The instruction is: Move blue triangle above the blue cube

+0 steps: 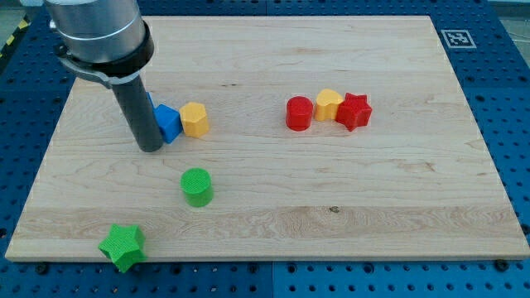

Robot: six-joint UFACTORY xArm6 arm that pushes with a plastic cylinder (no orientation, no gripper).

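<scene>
The blue triangle (168,123) is seen at the view's upper left of the wooden board (331,199), partly hidden by the dark rod, so that only its right part is shown and its shape can only partly be made out. A yellow block (195,119), hexagonal as far as can be told, is found touching the blue cube on the view's right. The rod's lower end, my tip (151,148), is set on the board at the blue cube's left side, touching it or just beside it; contact cannot be confirmed. No claw is carried by this arm, so nothing can be said of opening or closing: only a plain rod is fitted, and nothing is gripped. The blue cube named in the task is visible just to the right of the rod. The tip's placement at the cube's left is judged to suit a sideways push. Farther off, a green cylinder (197,186) is set below the pair, and a green star (122,246) lies at the board's lower left edge. Well apart, toward the view's right, a red cylinder (299,113), a yellow heart-like block (329,104) and a red star (354,111) are grouped in a row, touching or nearly so.
</scene>
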